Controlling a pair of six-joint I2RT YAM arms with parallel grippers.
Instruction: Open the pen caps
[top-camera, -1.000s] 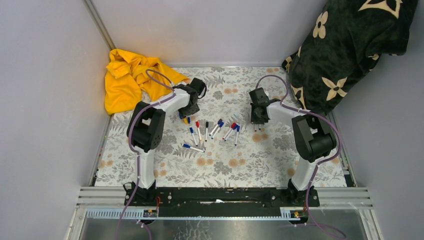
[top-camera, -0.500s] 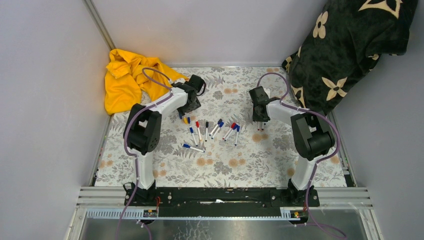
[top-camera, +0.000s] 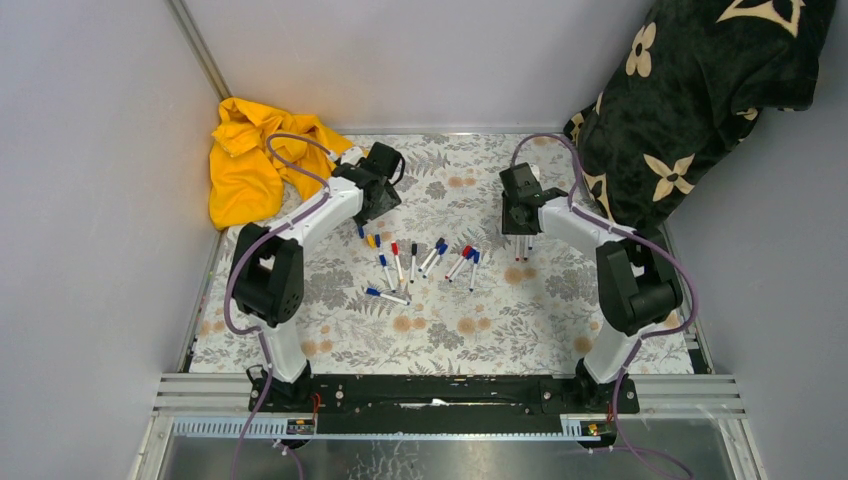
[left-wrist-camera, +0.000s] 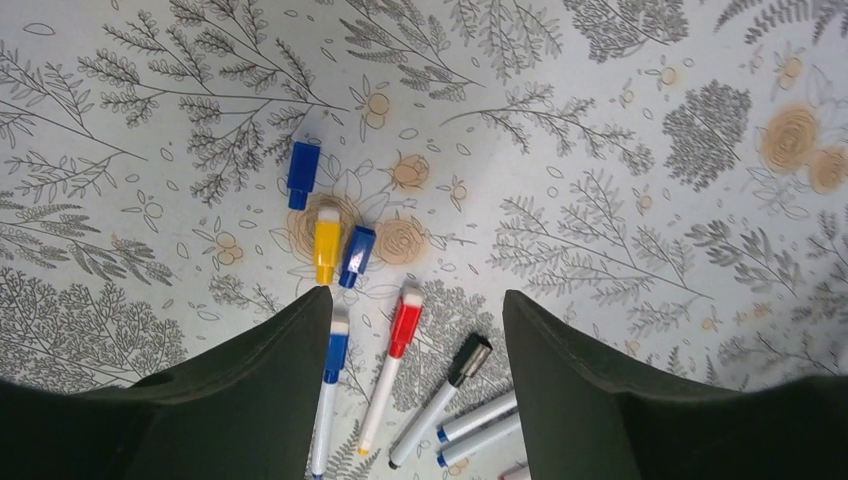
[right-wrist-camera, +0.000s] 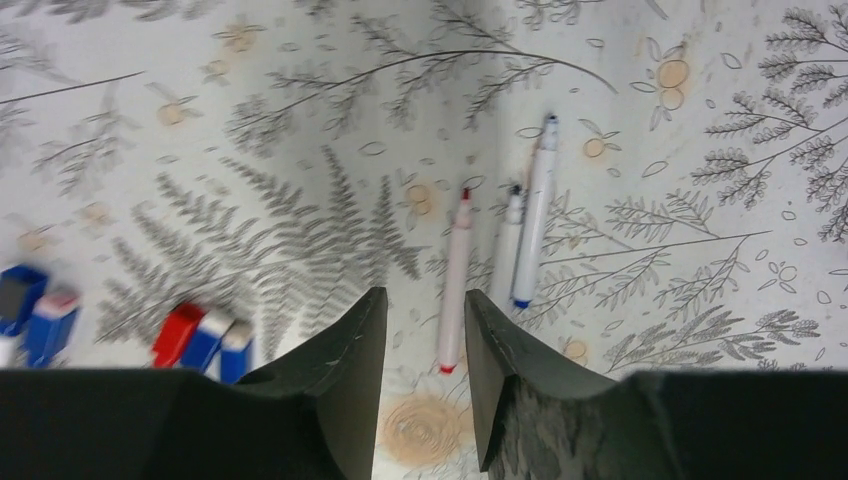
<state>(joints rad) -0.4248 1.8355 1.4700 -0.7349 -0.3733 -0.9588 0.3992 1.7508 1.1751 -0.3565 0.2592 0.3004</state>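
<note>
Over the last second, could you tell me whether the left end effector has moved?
Yes. In the top view, the left end effector has shifted away from the pens, toward the yellow cloth at the table's far edge.

Caps (left-wrist-camera: 327, 245) lie just behind the pens (left-wrist-camera: 385, 375) on the table (left-wrist-camera: 600, 150)

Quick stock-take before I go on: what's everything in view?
Capped pens: about nine, white barrels with blue, red or black caps, mid-table cluster.
Uncapped pens: three, white, right of that cluster.
Loose pen caps: three, two blue and one yellow, at the cluster's back-left edge.
Cloth: one, yellow, back-left corner.
Blanket: one, dark with cream flowers, back right.
Table: one, floral print.
Left gripper: one, black, open, empty.
Right gripper: one, black, narrowly open, empty.
</note>
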